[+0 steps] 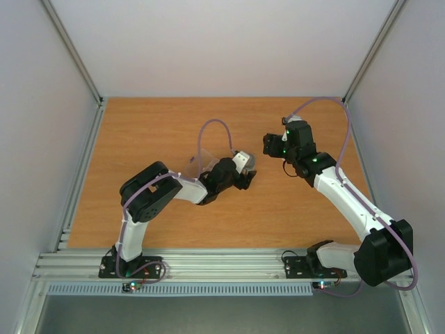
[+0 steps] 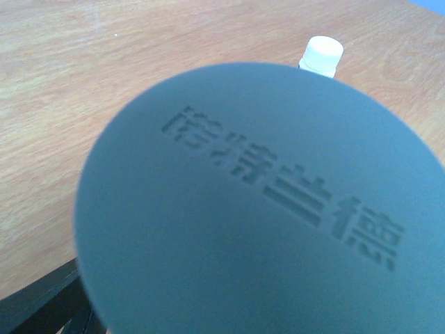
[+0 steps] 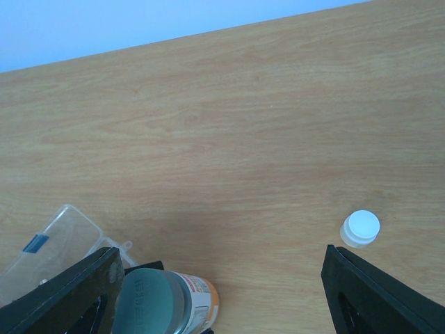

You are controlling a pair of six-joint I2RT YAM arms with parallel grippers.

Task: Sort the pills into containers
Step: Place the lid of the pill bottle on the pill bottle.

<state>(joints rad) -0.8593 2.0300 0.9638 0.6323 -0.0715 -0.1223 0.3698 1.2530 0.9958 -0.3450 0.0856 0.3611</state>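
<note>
My left gripper [image 1: 241, 175] is shut on a pill bottle [image 3: 174, 303] with a white and orange label. The bottle's grey cap [image 2: 257, 209], embossed with characters, fills the left wrist view and hides the fingers. The clear pill box [image 3: 52, 243], whose cells are the containers, lies just left of the bottle with its lid open. My right gripper [image 3: 221, 256] hovers open above the table to the right of the bottle, with nothing between its fingers [image 3: 379, 296]. No pills can be made out.
A small white-capped bottle [image 3: 360, 228] stands on the wooden table [image 1: 160, 132] right of the held bottle and also shows as the white bottle [image 2: 322, 56] in the left wrist view. Grey walls enclose the table on three sides.
</note>
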